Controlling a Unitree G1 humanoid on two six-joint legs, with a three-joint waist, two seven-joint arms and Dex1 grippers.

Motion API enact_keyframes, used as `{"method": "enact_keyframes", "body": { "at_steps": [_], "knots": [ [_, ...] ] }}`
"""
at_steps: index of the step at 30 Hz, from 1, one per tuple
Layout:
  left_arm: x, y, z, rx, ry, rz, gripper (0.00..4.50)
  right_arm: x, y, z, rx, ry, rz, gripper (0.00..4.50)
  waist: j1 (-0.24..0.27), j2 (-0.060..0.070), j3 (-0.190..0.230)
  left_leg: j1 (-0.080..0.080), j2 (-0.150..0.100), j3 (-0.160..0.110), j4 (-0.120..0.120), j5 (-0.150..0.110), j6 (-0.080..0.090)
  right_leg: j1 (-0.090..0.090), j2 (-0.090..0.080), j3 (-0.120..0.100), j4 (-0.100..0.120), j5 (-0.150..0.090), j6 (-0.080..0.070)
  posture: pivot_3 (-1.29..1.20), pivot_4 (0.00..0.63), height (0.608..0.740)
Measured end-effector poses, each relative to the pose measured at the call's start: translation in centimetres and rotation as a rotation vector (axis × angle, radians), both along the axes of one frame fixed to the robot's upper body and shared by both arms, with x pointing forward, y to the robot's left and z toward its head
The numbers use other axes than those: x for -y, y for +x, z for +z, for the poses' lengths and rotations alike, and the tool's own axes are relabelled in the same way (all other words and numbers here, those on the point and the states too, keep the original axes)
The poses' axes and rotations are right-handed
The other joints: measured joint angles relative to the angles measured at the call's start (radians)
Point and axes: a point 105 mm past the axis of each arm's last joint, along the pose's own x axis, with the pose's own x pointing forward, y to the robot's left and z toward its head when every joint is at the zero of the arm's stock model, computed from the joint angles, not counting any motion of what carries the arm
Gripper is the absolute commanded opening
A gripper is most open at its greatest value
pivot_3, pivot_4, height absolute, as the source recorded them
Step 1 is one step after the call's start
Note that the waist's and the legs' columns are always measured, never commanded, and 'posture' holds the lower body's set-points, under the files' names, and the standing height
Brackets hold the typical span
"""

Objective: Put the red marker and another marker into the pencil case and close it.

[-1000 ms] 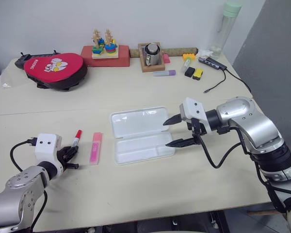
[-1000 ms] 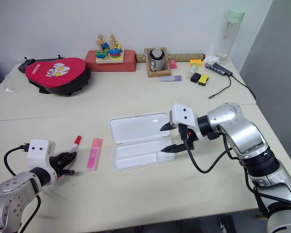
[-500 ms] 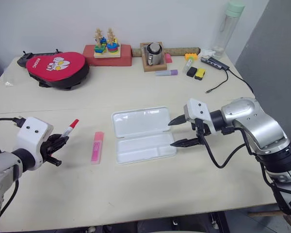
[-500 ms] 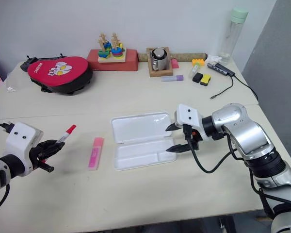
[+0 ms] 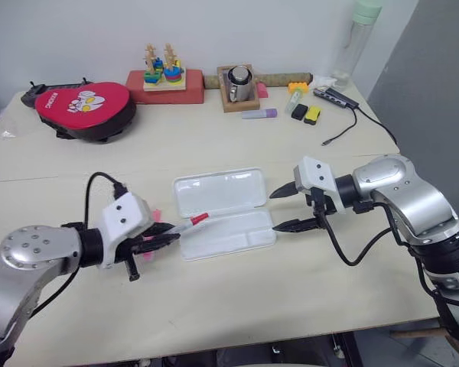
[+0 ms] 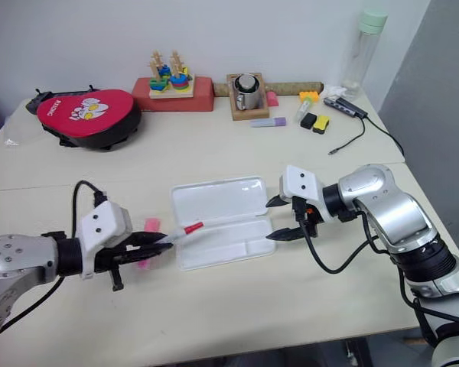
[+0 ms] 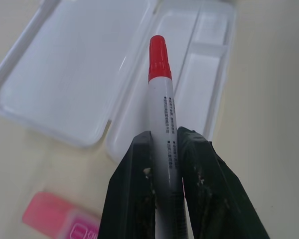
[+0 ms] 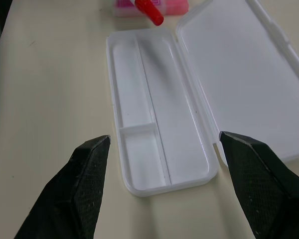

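The left gripper (image 5: pixel 162 238) is clenched on the red marker (image 7: pixel 162 119), holding it above the table (image 5: pixel 237 306), red cap over the left end of the open case (image 5: pixel 223 212); the case lies mid-table, lid half toward the far edge; the pink highlighter (image 7: pixel 60 219) lies on the table just left of the case; the right gripper (image 5: pixel 284 209) hangs with fingers spread wide at the case's right end, grasping nothing.

A pale beige table (image 5: pixel 237 306) fills the room's foreground, a seam (image 5: pixel 46 177) crossing its top. Behind it rises a plain white wall (image 5: pixel 84 30). A grey panel (image 5: pixel 432 84) stands at the far right, evenly lit.
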Motion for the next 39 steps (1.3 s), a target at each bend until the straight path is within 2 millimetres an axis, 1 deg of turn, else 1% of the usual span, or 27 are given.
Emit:
{"method": "enact_keyframes", "body": {
  "at_steps": [3,6,11,16,19,23,26,28,29,31,35,39],
  "knots": [
    [1.0,1.2,-0.1,0.052,0.016,-0.055,0.43,0.0,-0.1,0.1,-0.002,0.005,-0.003,3.65,0.004,0.0,0.0,0.0,-0.001,0.0,0.002,0.0,0.0,0.001,0.0,0.0,0.0,0.0,0.001,0.0,0.15,0.74],
    [1.8,2.5,-0.8,0.081,0.039,-0.086,0.43,0.4,-0.1,0.1,-0.005,-0.002,-0.016,3.65,0.005,0.0,0.0,-0.001,-0.001,0.0,0.002,0.0,0.0,0.001,0.0,0.0,0.0,0.001,0.001,0.0,0.15,0.74],
    [2.8,3.4,-1.7,0.091,0.057,-0.139,0.43,1.0,-0.3,0.0,-0.004,-0.019,-0.033,3.65,0.005,0.0,0.0,-0.004,-0.001,0.0,0.002,0.0,0.0,-0.001,0.0,0.0,0.0,0.001,0.0,0.0,0.15,0.74],
    [4.1,5.1,-2.0,0.121,0.051,-0.182,0.43,2.0,-0.7,-0.9,-0.022,-0.047,-0.04,3.65,0.015,0.0,0.0,-0.008,-0.001,-0.002,0.004,0.0,0.0,-0.005,0.0,-0.001,0.001,0.002,-0.001,0.0,0.15,0.74],
    [4.7,5.7,-2.4,0.131,0.054,-0.197,0.43,1.9,-0.9,-1.0,-0.019,-0.05,-0.034,3.65,0.015,0.0,0.0,-0.011,-0.001,-0.001,0.005,0.0,0.0,-0.008,0.0,0.0,0.001,0.004,-0.001,0.0,0.15,0.74],
    [5.1,5.9,-2.8,0.125,0.054,-0.215,0.43,1.8,-1.0,-0.9,-0.01,-0.05,-0.03,3.65,0.017,0.0,0.0,-0.011,-0.001,-0.002,0.005,0.0,0.0,-0.008,0.0,-0.001,0.001,0.004,-0.001,0.0,0.15,0.74],
    [5.9,6.0,-2.8,0.131,0.045,-0.241,0.43,1.7,-1.1,-0.8,0.001,-0.049,-0.028,3.65,0.02,0.0,0.0,-0.012,-0.001,-0.002,0.005,0.0,0.0,-0.008,0.0,-0.001,0.001,0.004,-0.001,0.0,0.15,0.74],
    [6.1,6.2,-2.8,0.131,0.042,-0.254,1.12,1.7,-1.1,-0.8,0.0,-0.049,-0.032,3.65,0.02,0.0,0.0,-0.012,-0.001,-0.002,0.005,0.0,0.0,-0.008,0.0,-0.001,0.001,0.004,-0.001,0.0,0.15,0.74],
    [6.2,6.2,-2.8,0.131,0.041,-0.257,1.14,1.7,-1.1,-0.8,-0.001,-0.05,-0.034,3.65,0.02,0.0,0.0,-0.012,-0.001,-0.002,0.005,0.0,0.0,-0.008,0.0,-0.001,0.001,0.004,0.0,0.0,0.15,0.74],
    [6.5,6.3,-2.8,0.137,0.04,-0.264,1.58,1.7,-1.1,-0.8,-0.004,-0.05,-0.037,3.65,0.02,0.0,0.0,-0.012,-0.001,-0.002,0.005,0.0,0.0,-0.008,0.0,-0.001,0.002,0.004,0.0,0.0,0.15,0.74],
    [7.0,6.3,-2.7,0.138,0.03,-0.271,2.21,1.8,-1.1,-0.9,-0.009,-0.051,-0.041,3.65,0.019,0.0,0.0,-0.012,-0.001,-0.002,0.005,0.0,0.0,-0.008,0.0,-0.001,0.002,0.004,-0.001,0.0,0.15,0.74],
    [7.1,5.9,-2.4,0.128,0.015,-0.276,2.98,1.8,-1.1,-0.9,-0.01,-0.051,-0.042,3.65,0.019,0.0,0.0,-0.012,-0.001,-0.002,0.005,0.0,0.0,-0.008,0.0,-0.001,0.002,0.004,-0.001,0.0,0.15,0.74]
  ]
}}
